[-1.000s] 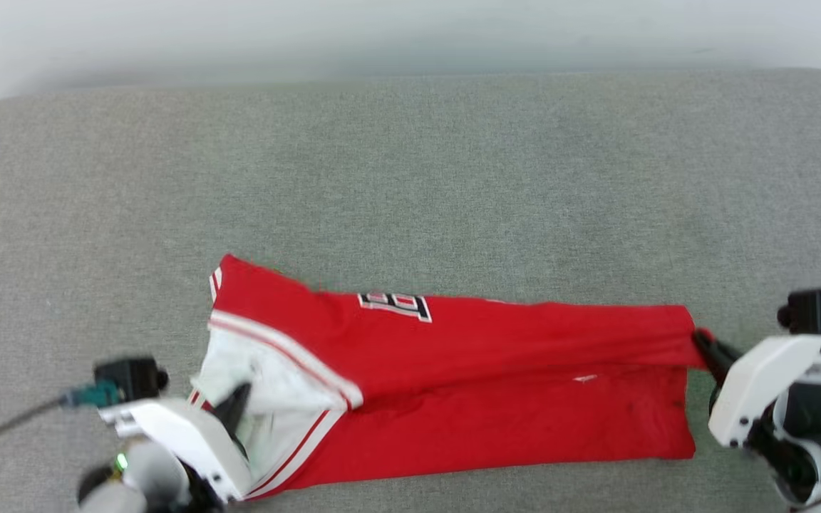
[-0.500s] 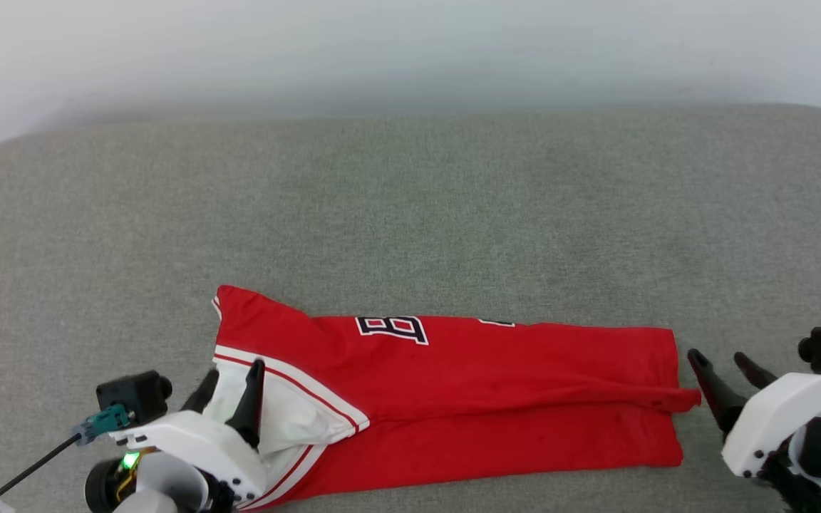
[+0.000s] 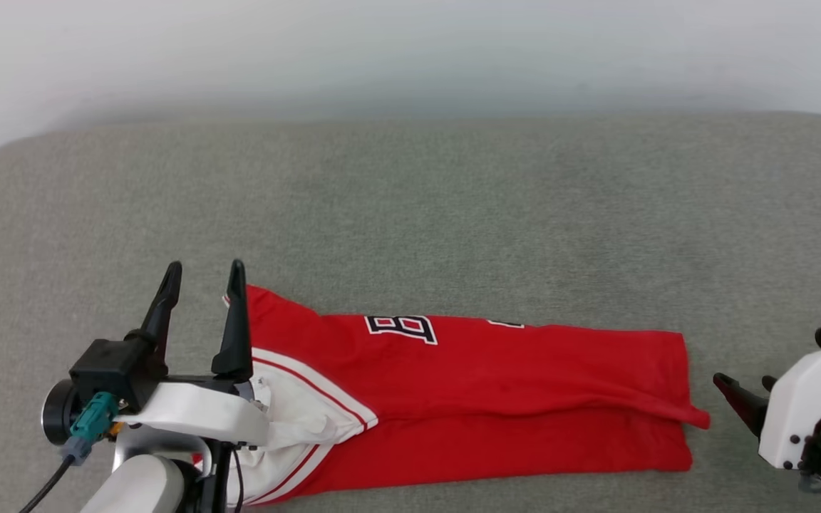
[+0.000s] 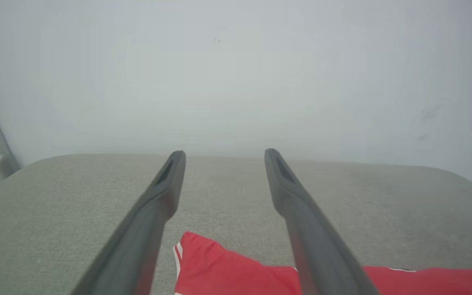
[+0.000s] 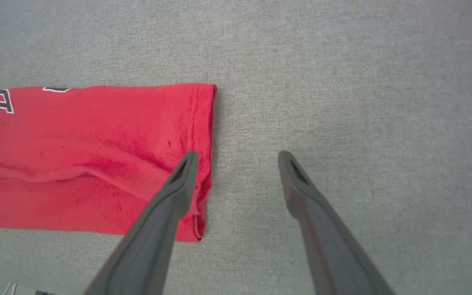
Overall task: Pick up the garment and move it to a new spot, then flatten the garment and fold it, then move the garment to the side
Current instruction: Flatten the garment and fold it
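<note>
Red and long, the T-shirt [image 3: 496, 385] lies near the front edge of the grey cloth worktop [image 3: 453, 214]. It looks folded in half the long way, so it makes a strip that runs from left to right. The white sleeve [image 3: 296, 413] and the shoulder are at the left end. The bottom hem [image 5: 203, 155] is at the right end. The left hand [image 3: 205, 265] is up in the air over the sleeve end, with its fingers pointing away toward the pale wall [image 3: 382, 57]. It is wide open and holds nothing. The right hand [image 3: 740, 380] is just beside the hem, off the cloth. It is also wide open and holds nothing. So each hand has its own end of the strip close by, and the middle is far from both. I think the next fold should bring one short end over to the other, along the long way. For that, the right hand only has to go a little to the left to reach the hem. The left hand would have to tip down onto the sleeve end.
</note>
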Tool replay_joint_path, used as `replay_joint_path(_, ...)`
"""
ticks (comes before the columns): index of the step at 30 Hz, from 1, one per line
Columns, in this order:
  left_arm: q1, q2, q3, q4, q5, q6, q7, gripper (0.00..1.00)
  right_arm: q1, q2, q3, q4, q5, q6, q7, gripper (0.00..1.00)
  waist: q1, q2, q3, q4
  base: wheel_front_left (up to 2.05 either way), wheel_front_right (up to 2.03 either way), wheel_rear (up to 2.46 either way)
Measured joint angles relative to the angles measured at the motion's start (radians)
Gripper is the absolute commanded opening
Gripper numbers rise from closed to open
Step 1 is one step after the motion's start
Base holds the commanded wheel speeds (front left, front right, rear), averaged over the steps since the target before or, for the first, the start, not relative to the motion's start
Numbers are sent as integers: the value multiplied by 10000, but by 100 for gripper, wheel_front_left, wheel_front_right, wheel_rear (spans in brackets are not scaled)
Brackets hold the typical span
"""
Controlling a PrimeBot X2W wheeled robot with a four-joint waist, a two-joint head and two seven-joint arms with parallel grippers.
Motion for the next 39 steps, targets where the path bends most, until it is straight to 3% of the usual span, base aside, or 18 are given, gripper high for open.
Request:
replay_joint_path(12,-156,-268,35,-619,1030,-107,-15,100,-456,654,297,1058,111,-2,907,100,1,0,1048,830,0,0,0)
replay_joint_path(13,-161,-299,38,-621,1051,-134,-15,100,-520,619,326,1174,148,-2,943,82,1,0,1107,879,0,0,0)
replay_joint_path(14,-166,-332,29,-616,1076,-148,-15,100,-547,583,362,1254,169,-2,993,34,1,0,1151,922,0,0,0)
replay_joint_path(15,-166,-368,23,-596,1083,-194,-15,100,-587,533,407,1313,188,-2,1011,0,1,0,1189,954,0,0,0)
replay_joint_path(28,55,-428,142,-311,1223,-353,-17,100,-953,163,734,1413,422,2,819,0,1,0,700,626,0,0,0)
replay_joint_path(33,190,-362,119,-326,1225,-297,2,100,-950,-25,-176,1193,240,2,1091,0,1,0,484,318,0,0,0)
replay_joint_path(39,250,-301,84,-380,1225,-221,56,100,-709,-2,-2057,765,-174,2,1557,0,1,1,404,42,0,0,0)
